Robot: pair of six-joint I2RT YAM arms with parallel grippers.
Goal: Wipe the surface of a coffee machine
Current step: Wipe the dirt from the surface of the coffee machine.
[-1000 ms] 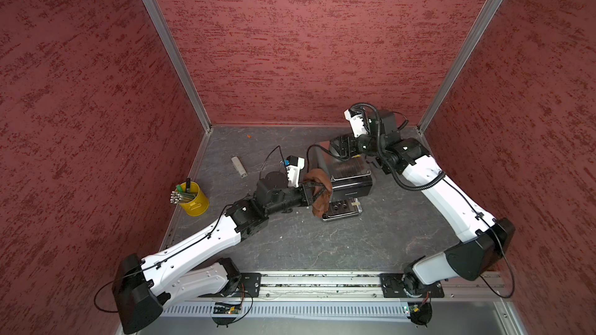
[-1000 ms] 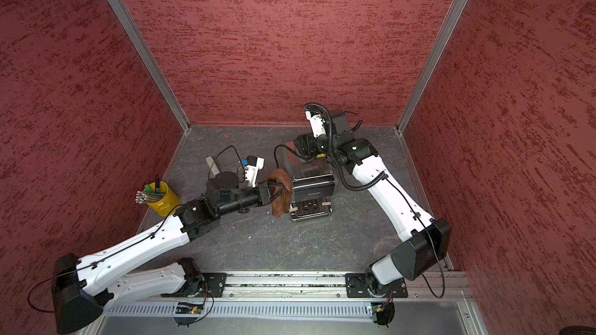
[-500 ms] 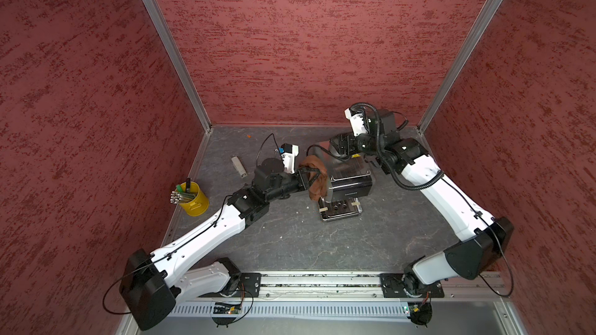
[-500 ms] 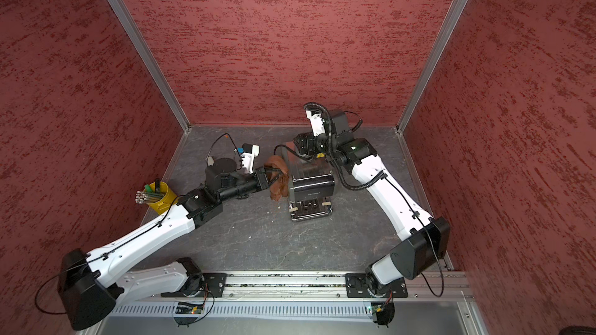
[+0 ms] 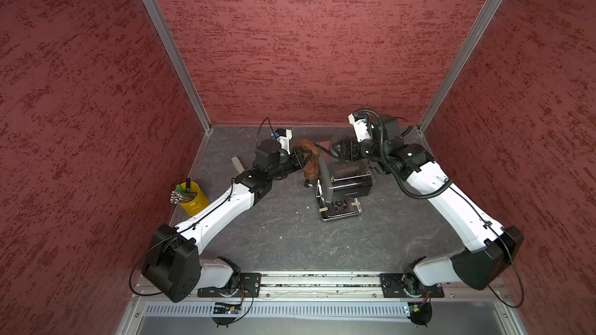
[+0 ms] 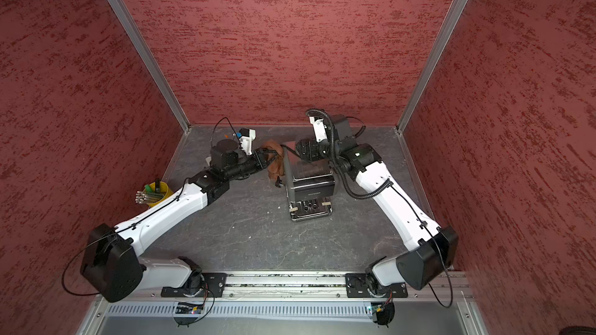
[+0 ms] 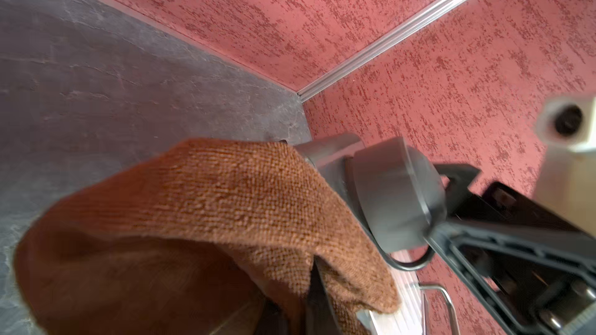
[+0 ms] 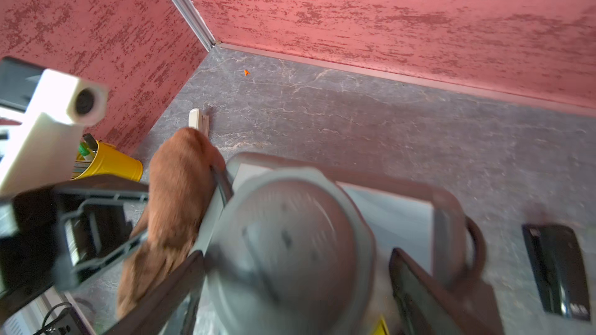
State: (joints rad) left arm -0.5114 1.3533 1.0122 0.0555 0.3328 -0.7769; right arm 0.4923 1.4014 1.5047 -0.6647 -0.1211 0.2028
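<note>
Cloth (image 5: 310,165), brown and fuzzy, pinched by left end effector (image 5: 302,157), touches boxy grey metal coffee machine (image 5: 346,185); right end effector (image 8: 295,254) gapes around its round dome (image 8: 283,217).

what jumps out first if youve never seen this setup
The boxy grey coffee machine stands mid-table, the left end effector holding a brown cloth against its side. The right end effector straddles its rounded dome, and a yellow cup of sticks stands by the left wall.
</note>
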